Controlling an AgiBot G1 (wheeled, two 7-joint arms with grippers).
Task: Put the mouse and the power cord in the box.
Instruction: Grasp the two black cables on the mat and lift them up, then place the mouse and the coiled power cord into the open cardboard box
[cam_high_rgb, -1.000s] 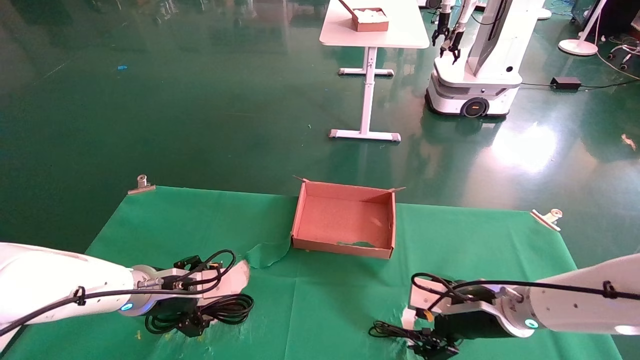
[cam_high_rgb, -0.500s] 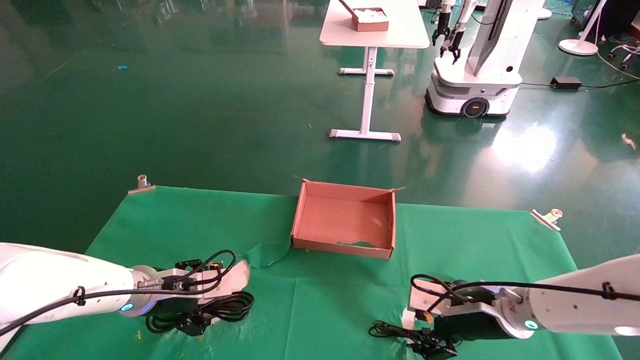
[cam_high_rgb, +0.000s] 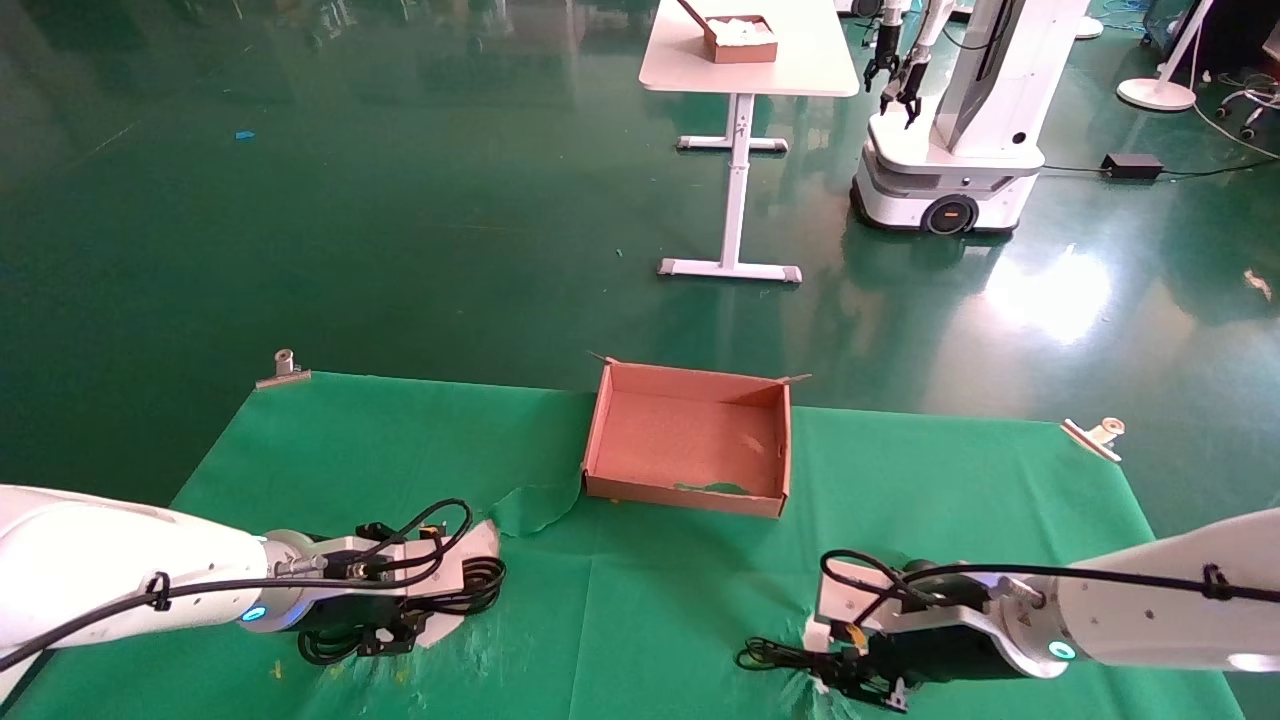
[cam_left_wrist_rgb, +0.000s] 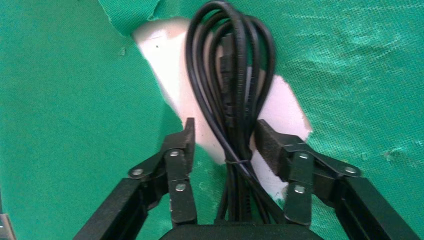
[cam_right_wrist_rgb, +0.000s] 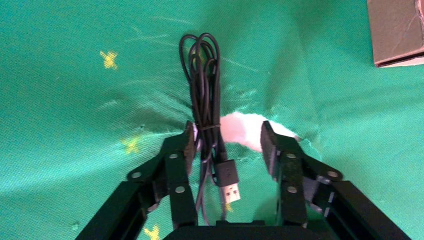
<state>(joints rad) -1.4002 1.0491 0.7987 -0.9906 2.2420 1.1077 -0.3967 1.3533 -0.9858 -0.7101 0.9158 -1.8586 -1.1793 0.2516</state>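
The brown cardboard box (cam_high_rgb: 685, 493) stands open at the far middle of the green cloth. The power cord (cam_left_wrist_rgb: 227, 75), a thick black bundle held by a thin tie, lies over a tear in the cloth at the near left (cam_high_rgb: 485, 580). My left gripper (cam_left_wrist_rgb: 226, 142) is open and straddles it, one finger on each side (cam_high_rgb: 385, 635). At the near right my right gripper (cam_right_wrist_rgb: 227, 142) is open around the mouse's thin coiled cable (cam_right_wrist_rgb: 202, 75), close to one finger. Its USB plug (cam_right_wrist_rgb: 230, 182) lies between the fingers. The mouse body is hidden.
White tabletop shows through tears in the cloth (cam_left_wrist_rgb: 165, 45) (cam_right_wrist_rgb: 240, 130). A loose cloth flap (cam_high_rgb: 530, 505) lies left of the box. Metal clips (cam_high_rgb: 283, 368) (cam_high_rgb: 1095, 435) hold the far corners. Beyond on the floor stand a white table (cam_high_rgb: 745, 70) and another robot (cam_high_rgb: 950, 130).
Both wrists have settled slightly lower over their cables. The power cord coil now lies more under the left wrist. The box has not moved.
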